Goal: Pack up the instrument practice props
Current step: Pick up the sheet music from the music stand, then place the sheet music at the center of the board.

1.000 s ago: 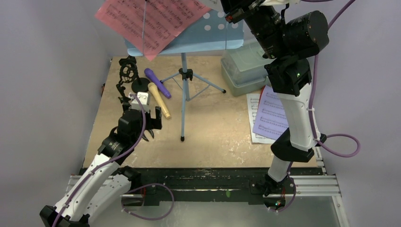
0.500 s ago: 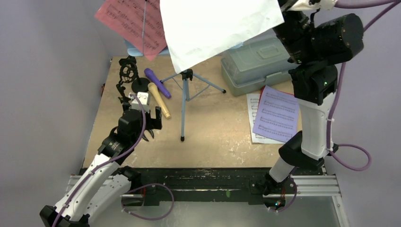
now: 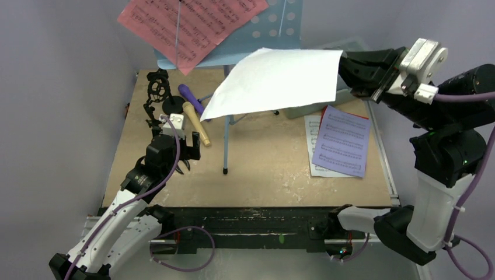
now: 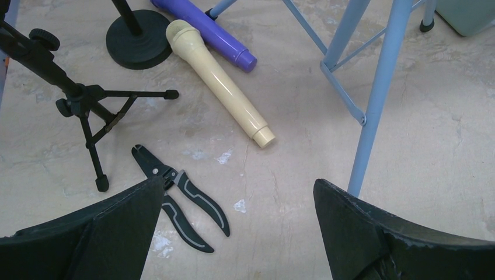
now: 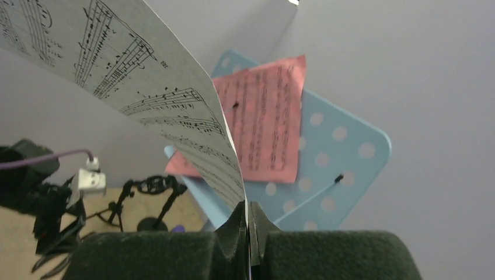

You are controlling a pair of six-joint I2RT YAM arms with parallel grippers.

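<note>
We are on the sheet-music step: our right pincer (image 3: 345,71) is pinching one edge of the white page (image 3: 280,81), which hangs curling in the air above the bench (image 3: 268,169), between the pale-blue music rack (image 3: 274,26) and the lavender page (image 3: 341,140) lying at the right. Our left pincer (image 4: 238,184) is spread wide and empty, hovering near the tan microphone (image 4: 219,81). Next, we judge, the white page must be lowered slowly and flat onto the lavender one so the limp sheet does not fold, while the pink page (image 3: 187,23) on the rack waits its turn.
</note>
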